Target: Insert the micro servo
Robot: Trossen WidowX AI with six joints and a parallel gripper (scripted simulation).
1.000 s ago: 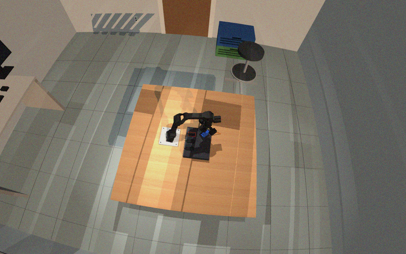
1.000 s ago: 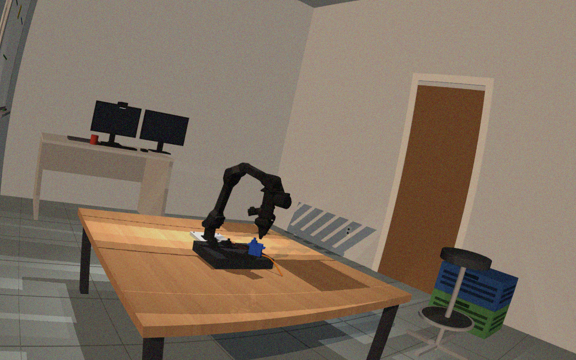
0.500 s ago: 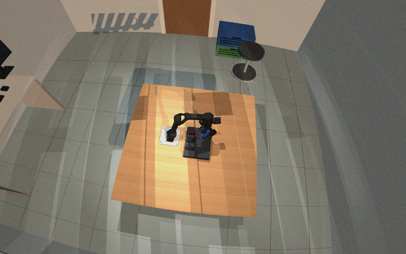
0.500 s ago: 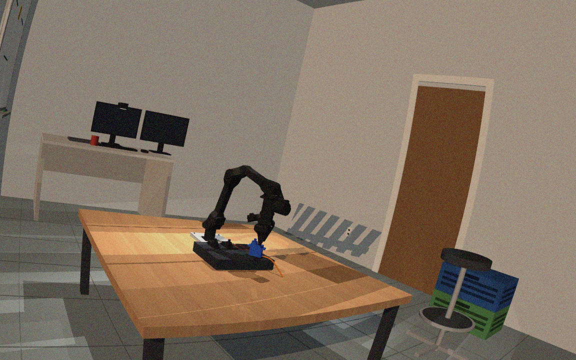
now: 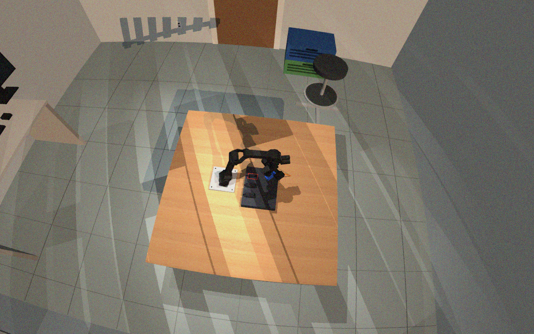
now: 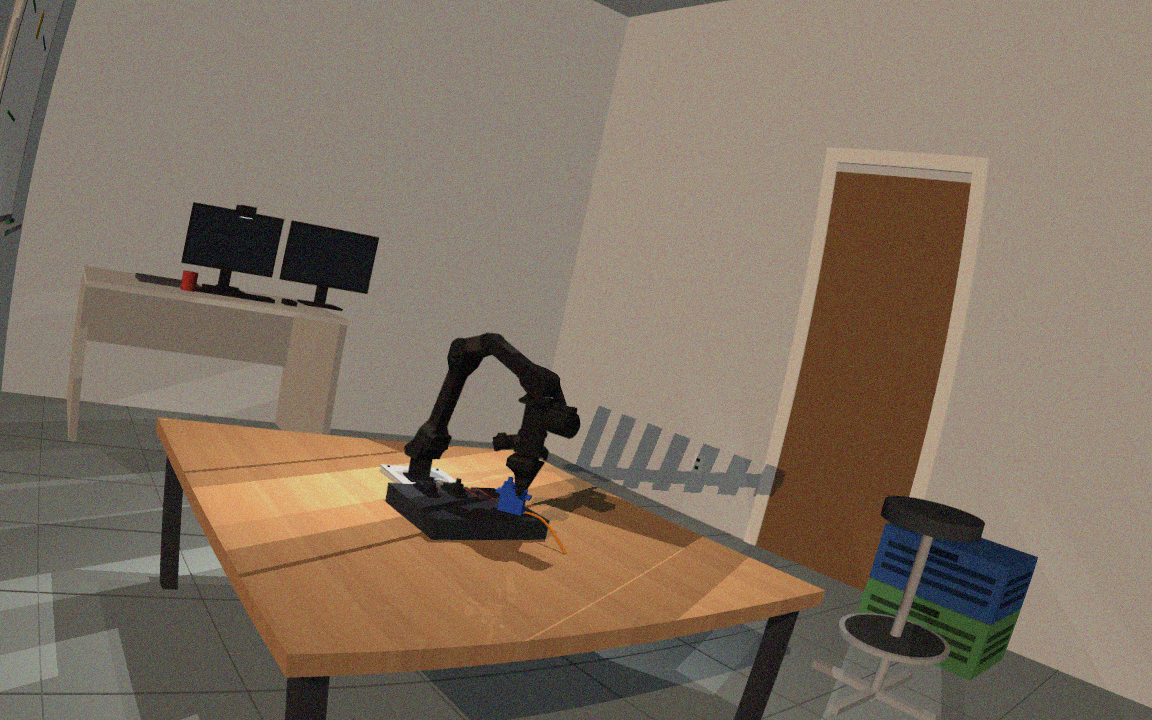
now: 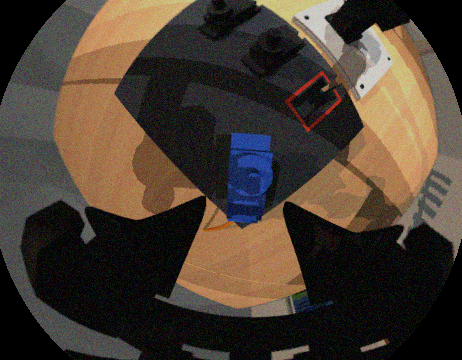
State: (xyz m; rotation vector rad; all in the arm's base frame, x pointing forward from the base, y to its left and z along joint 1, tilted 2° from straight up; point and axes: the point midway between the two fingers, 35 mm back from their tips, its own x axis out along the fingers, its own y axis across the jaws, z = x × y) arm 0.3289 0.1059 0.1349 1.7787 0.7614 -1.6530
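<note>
Micro servo point(image 7: 250, 176) sits between the gripper's point(image 7: 245, 223) still-parted fingers, not yet clamped, at the deck's point(image 7: 191, 120) near corner, orange cable point(image 7: 221, 227) trailing off that edge, red-marked pocket point(image 7: 314, 100) well apart at the deck's far corner.

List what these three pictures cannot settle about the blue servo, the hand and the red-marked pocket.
- Hand contact with the servo: its fingers are apart; touch unclear in wrist view, too small elsewhere.
- Servo's mounting ears: blurred, wrist view.
- Red-marked pocket side notch: blurred in wrist view, too small in top view.
</note>
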